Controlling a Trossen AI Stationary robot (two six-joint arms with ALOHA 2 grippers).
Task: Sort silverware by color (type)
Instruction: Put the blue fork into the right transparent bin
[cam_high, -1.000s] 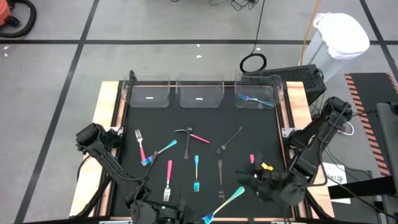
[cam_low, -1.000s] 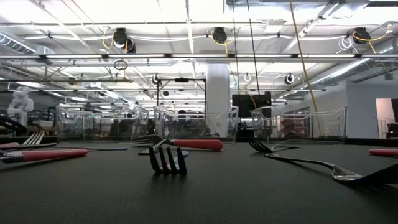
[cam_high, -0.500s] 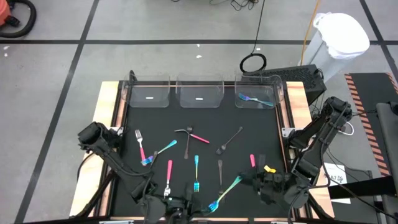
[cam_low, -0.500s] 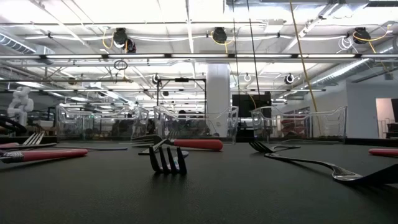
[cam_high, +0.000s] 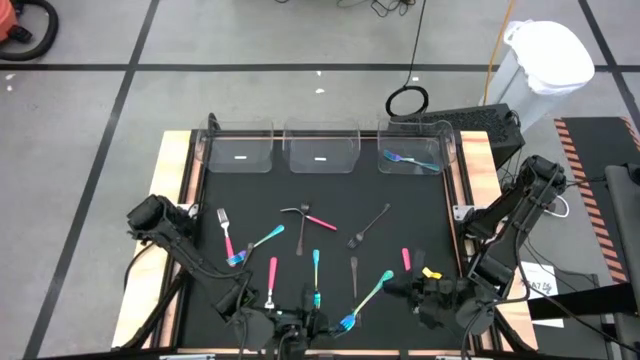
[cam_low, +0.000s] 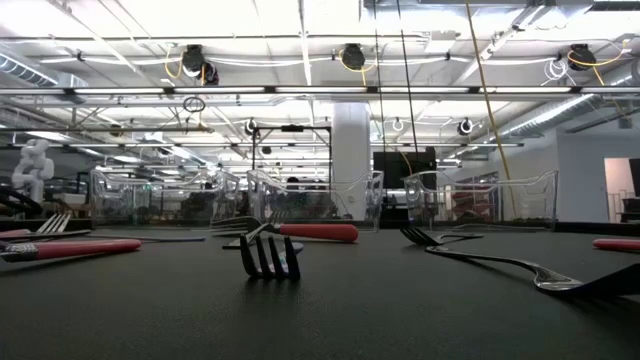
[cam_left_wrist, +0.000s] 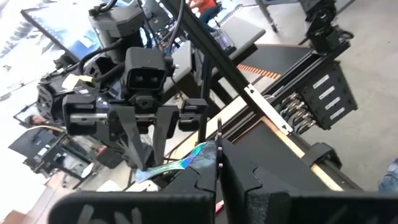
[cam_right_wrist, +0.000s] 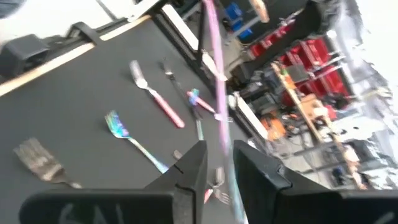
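Black tabletop (cam_high: 420, 215) fills the middle of the high view, forks and spoons scattered across it and three clear bins (cam_high: 320, 150) along its upper edge. Low in the frame, a teal fork (cam_high: 366, 300) lies between both arms: the right gripper (cam_high: 398, 290) is near its handle but not gripping it, the left gripper (cam_high: 318, 322) closed on its head end. If the left gripper lets go early or pulls askew, it could drop.

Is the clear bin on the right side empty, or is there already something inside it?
Not empty. In the high view the right bin holds one teal/blue-handled piece; the two other bins show no silverware.
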